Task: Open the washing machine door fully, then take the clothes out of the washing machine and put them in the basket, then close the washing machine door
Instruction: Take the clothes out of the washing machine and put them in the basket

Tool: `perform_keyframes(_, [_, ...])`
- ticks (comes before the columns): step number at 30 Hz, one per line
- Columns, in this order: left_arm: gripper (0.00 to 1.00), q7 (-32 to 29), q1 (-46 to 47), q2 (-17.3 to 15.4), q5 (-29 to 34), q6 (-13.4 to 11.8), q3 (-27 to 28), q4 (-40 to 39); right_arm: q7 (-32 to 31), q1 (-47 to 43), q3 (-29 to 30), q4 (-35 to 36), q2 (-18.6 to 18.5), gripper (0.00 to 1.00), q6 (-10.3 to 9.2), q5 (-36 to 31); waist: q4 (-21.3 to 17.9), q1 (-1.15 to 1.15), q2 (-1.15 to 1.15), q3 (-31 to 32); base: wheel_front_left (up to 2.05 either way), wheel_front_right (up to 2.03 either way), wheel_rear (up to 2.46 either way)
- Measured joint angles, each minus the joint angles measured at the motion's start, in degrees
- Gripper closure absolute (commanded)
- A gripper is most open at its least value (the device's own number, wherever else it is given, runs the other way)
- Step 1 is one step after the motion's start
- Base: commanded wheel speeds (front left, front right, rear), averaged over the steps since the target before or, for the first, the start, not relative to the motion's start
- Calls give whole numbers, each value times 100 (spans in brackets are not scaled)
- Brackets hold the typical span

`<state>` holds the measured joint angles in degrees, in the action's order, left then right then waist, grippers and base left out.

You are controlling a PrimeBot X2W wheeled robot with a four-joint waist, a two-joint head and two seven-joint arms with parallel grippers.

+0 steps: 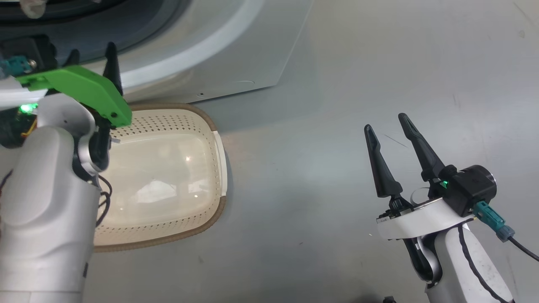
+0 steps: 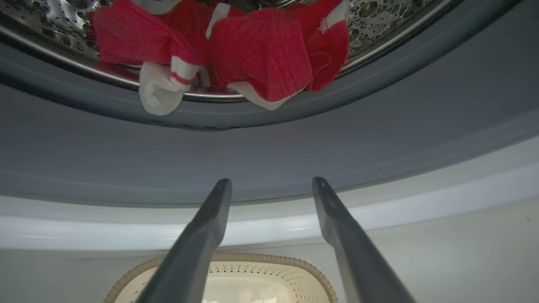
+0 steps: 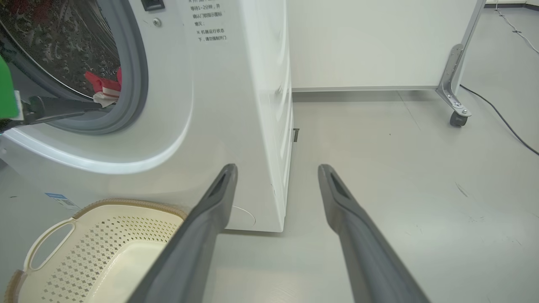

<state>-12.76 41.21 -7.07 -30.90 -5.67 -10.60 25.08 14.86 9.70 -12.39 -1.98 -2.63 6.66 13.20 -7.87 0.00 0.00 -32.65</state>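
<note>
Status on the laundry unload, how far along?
Done: the washing machine stands open, its mouth unobstructed. In hand: the left end effector is open and empty at the gasket, pointing toward the clothes in the drum. Left: the basket is empty, so all unloading, then shutting the machine. The right end effector is open over the floor.

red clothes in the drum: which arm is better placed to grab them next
Left. The open left gripper points at the red, white-striped clothes in the perforated steel drum; the open right gripper hangs aside over grey floor.
</note>
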Motion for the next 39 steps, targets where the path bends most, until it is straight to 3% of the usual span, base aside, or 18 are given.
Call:
perform_keyframes(16, [0, -925, 1674, -621, -197, 34, 455, 211, 0, 247, -433, -105, 2, 0, 32, 465, -594, 0, 0, -346, 0, 0, 0])
perform_keyframes(23, [0, -1195, 2208, -726, -237, 16, 564, 383, 0, 363, -513, -115, 2, 0, 32, 547, -759, 0, 0, -514, 0, 0, 0])
perform_keyframes(39, [0, -1803, 2415, -904, -236, -27, 556, 1072, 0, 550, -591, -208, 3, 0, 32, 695, -891, 0, 0, -692, 0, 0, 0])
